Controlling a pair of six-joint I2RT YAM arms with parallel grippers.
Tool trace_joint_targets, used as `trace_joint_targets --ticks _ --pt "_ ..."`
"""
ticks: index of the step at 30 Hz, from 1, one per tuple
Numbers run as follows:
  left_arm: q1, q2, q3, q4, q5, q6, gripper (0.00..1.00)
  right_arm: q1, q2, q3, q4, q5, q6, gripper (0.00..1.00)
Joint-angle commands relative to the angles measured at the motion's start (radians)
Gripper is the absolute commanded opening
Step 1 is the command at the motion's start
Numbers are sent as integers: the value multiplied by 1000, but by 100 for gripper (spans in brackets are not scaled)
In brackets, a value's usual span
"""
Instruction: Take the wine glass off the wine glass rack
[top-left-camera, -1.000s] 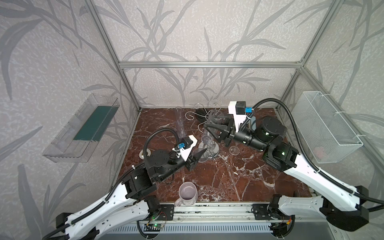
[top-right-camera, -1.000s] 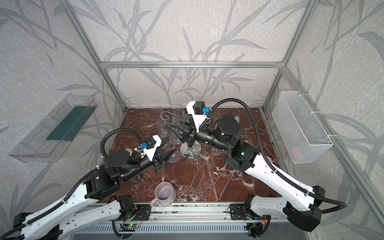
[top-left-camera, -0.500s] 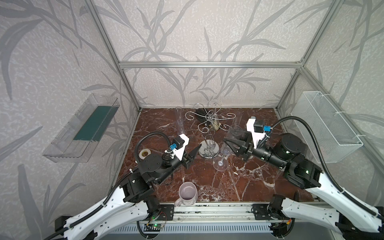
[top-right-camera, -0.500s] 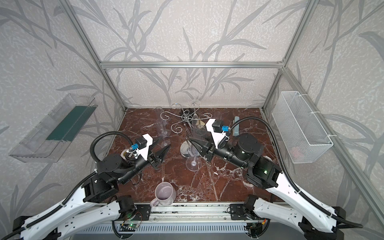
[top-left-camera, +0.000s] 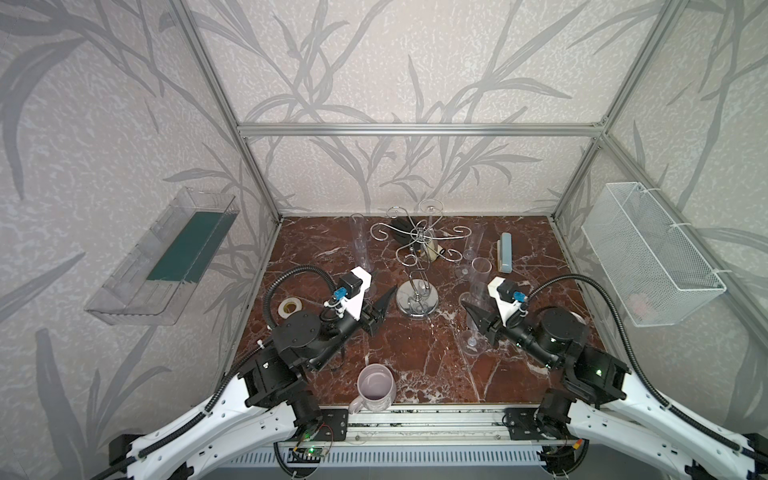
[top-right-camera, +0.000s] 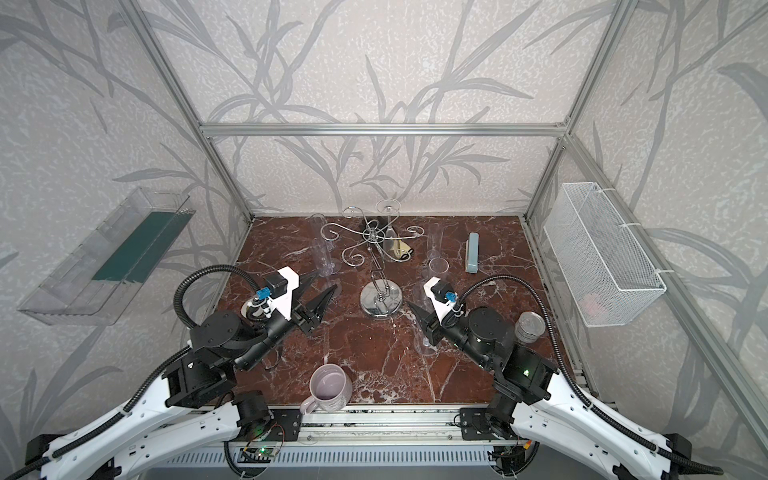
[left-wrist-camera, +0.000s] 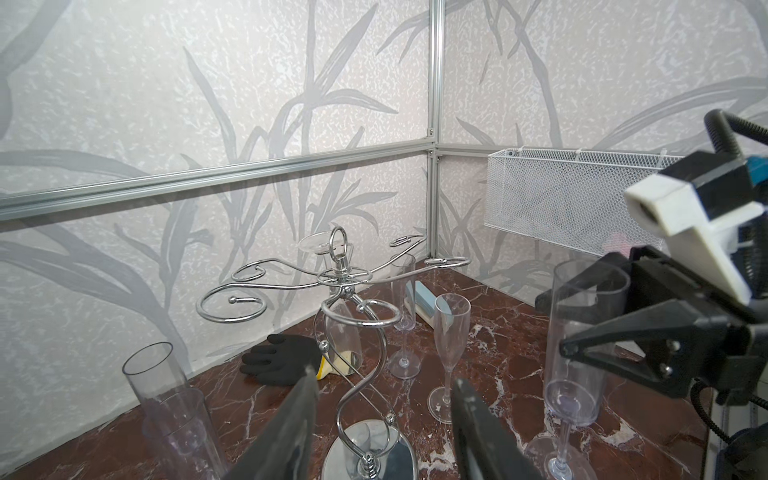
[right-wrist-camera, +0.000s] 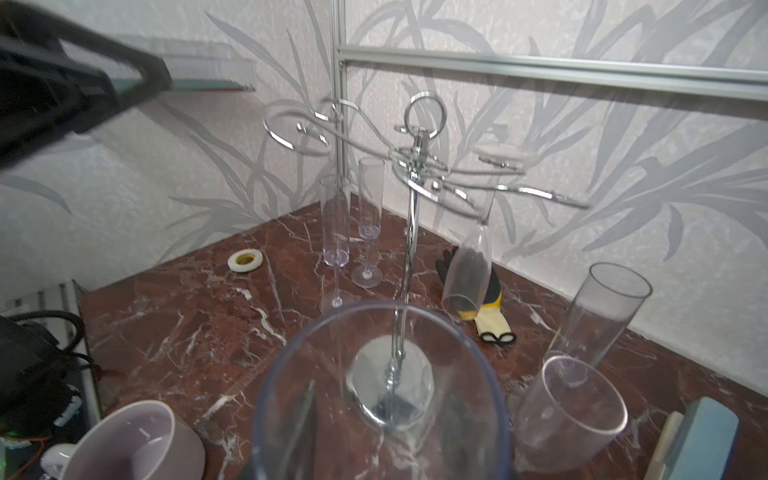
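Note:
The chrome wine glass rack (top-left-camera: 417, 297) (top-right-camera: 381, 298) (left-wrist-camera: 365, 453) stands at mid-table. One clear wine glass (top-left-camera: 430, 232) (left-wrist-camera: 343, 340) (right-wrist-camera: 469, 266) hangs upside down from a back arm. My right gripper (top-left-camera: 471, 318) (top-right-camera: 419, 320) (left-wrist-camera: 552, 326) (right-wrist-camera: 380, 395) is shut on another wine glass (top-left-camera: 471, 343) (top-right-camera: 426, 347) (left-wrist-camera: 575, 332), upright and right of the rack. Its foot is low by the marble. Its rim fills the right wrist view. Left of the base, my left gripper (top-left-camera: 384, 282) (top-right-camera: 324, 282) (left-wrist-camera: 382, 374) is open and empty.
Several clear flutes stand left-back (top-left-camera: 359, 245) and right (top-left-camera: 478, 270) of the rack. A lilac mug (top-left-camera: 376, 386) sits at the front edge and a tape roll (top-left-camera: 289, 307) at left. A black glove (left-wrist-camera: 282, 363) and a blue-grey block (top-left-camera: 505, 251) lie at the back. A wire basket (top-left-camera: 648, 253) hangs on the right wall.
My right gripper carried the wine glass from the rack's arms down and to the front right. My left gripper drew back a little from the rack's base.

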Motion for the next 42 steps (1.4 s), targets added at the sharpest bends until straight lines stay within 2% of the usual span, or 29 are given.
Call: trace_joint_targets --ticks 1,6,15,30,42 --pt "-3 -10 -11 21 -21 -5 54 -13 -11 -69 137 68 -48 25" --pt "-3 -9 -11 18 -31 -1 54 -56 -7 -196 306 103 -48 24" --pt "-2 2 -8 22 -27 -4 54 -171 122 -271 517 24 -22 23" --pt "-3 16 3 15 -29 -11 54 -283 297 -290 679 -51 5 23" --pt "-3 41 20 18 -21 -6 54 -337 300 -334 687 -68 28 23"
